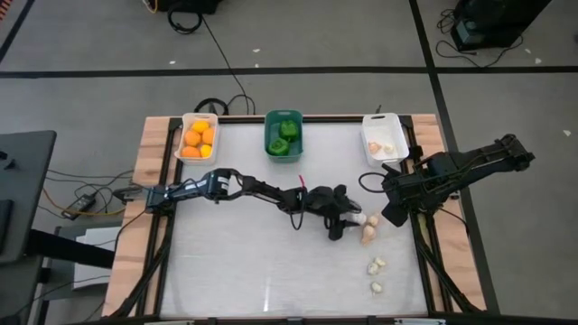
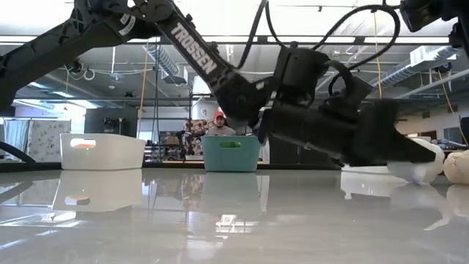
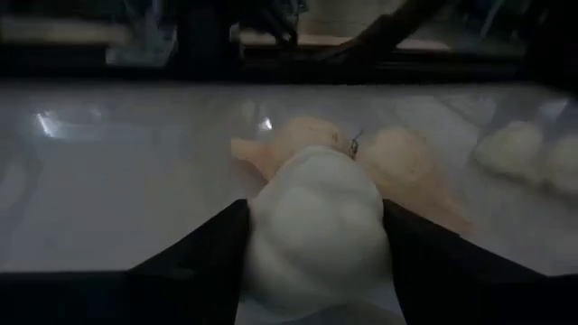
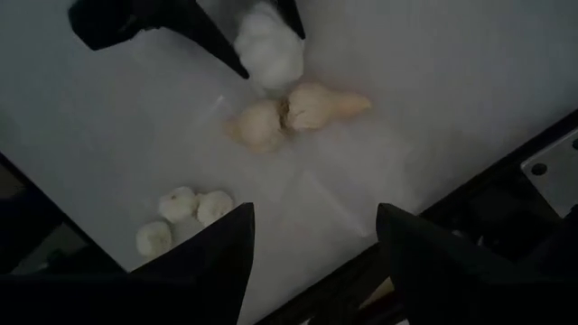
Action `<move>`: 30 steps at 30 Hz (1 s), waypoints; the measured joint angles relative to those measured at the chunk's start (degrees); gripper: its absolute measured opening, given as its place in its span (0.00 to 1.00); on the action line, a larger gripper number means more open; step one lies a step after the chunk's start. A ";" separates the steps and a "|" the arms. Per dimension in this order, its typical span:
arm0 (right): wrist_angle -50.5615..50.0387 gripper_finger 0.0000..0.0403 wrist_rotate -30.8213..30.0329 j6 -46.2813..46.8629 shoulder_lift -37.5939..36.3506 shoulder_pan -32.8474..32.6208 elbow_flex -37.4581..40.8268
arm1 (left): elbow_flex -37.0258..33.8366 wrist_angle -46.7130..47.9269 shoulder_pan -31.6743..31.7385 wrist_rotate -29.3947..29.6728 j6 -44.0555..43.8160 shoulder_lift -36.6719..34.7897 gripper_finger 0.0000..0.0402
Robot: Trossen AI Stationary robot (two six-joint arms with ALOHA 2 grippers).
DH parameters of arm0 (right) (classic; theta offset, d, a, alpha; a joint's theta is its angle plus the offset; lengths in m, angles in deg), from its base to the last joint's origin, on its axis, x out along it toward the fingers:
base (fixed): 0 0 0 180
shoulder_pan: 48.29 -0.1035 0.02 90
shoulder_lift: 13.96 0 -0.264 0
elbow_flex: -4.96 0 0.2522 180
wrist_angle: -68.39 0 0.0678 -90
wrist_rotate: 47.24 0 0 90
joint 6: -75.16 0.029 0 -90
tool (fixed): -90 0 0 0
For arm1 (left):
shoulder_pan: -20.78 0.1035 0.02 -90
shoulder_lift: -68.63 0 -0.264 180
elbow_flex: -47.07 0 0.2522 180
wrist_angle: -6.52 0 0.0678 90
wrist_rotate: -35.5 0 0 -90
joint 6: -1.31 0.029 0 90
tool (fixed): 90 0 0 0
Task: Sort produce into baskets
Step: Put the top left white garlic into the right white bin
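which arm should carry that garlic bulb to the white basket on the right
Left: the left gripper is already around the white garlic bulb. The right gripper hovers open and empty beside the white basket.

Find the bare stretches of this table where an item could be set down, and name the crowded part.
Bare: the wide near-left stretch, below the left arm, and the strip between the orange-fruit basket and the green basket. Crowded: the right side, where the left gripper is around a white garlic bulb beside two beige bulbs, with loose cloves nearer and the right gripper alongside.
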 joint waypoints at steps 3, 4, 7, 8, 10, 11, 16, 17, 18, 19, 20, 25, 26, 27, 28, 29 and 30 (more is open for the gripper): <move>1.40 0.60 0.16 3.11 0.06 -0.07 0.00 | -0.11 2.07 0.81 -2.40 -8.51 -2.97 0.57; 2.44 0.60 -0.41 4.30 0.10 -0.07 0.00 | -0.11 1.97 1.14 -4.01 -9.31 -4.27 0.57; 8.21 0.60 -4.81 8.56 -0.17 -0.07 0.00 | 0.02 0.82 2.03 -7.17 -9.85 -7.74 0.57; 11.10 0.60 -5.51 9.49 -0.56 0.01 0.00 | 0.02 1.36 2.44 -8.38 -9.93 -8.83 0.57; 14.86 0.61 -5.84 10.55 -1.80 0.82 -0.09 | -0.08 2.06 3.47 -10.50 -10.46 -11.05 0.57; 15.42 0.63 -6.08 11.03 -2.68 1.29 -0.09 | -0.09 2.54 4.08 -11.90 -10.49 -12.33 0.57; 15.98 0.72 -12.70 13.34 -10.04 2.94 -0.09 | 0.02 11.53 7.04 -14.06 -0.33 -20.17 0.57; 16.91 0.74 -14.42 13.81 -11.74 3.21 -0.09 | 0.04 13.47 7.41 -13.15 2.49 -21.19 0.57; 18.22 0.76 -16.30 14.10 -13.55 3.48 -0.09 | -0.02 15.48 7.71 -13.01 4.50 -22.01 0.57; 19.48 0.78 -18.31 14.35 -14.99 3.69 -0.09 | -0.07 16.60 7.89 -13.00 5.99 -22.55 0.57; 20.62 0.80 -20.08 14.39 -16.19 3.94 -0.09 | -0.09 17.01 8.11 -13.01 7.10 -23.02 0.57; 26.17 0.86 -23.53 12.71 -18.23 5.32 -0.09 | -0.05 11.19 8.26 -11.86 10.14 -24.86 0.57; 26.96 0.86 -23.27 11.95 -17.66 5.50 -0.09 | -0.05 9.90 8.24 -11.74 10.18 -24.98 0.57; 27.93 0.86 -23.17 11.23 -17.04 5.63 -0.09 | -0.05 8.45 8.22 -11.57 10.16 -24.98 0.57; 29.21 0.86 -22.90 10.44 -16.51 5.75 -0.09 | -0.07 6.59 8.22 -11.52 9.98 -24.98 0.57; 30.88 0.86 -22.69 9.76 -15.95 5.87 -0.09 | -0.07 5.11 8.22 -11.55 9.63 -24.98 0.58; 33.04 0.86 -22.45 8.94 -15.39 6.08 -0.09 | -0.07 3.54 8.22 -11.66 9.31 -24.98 0.58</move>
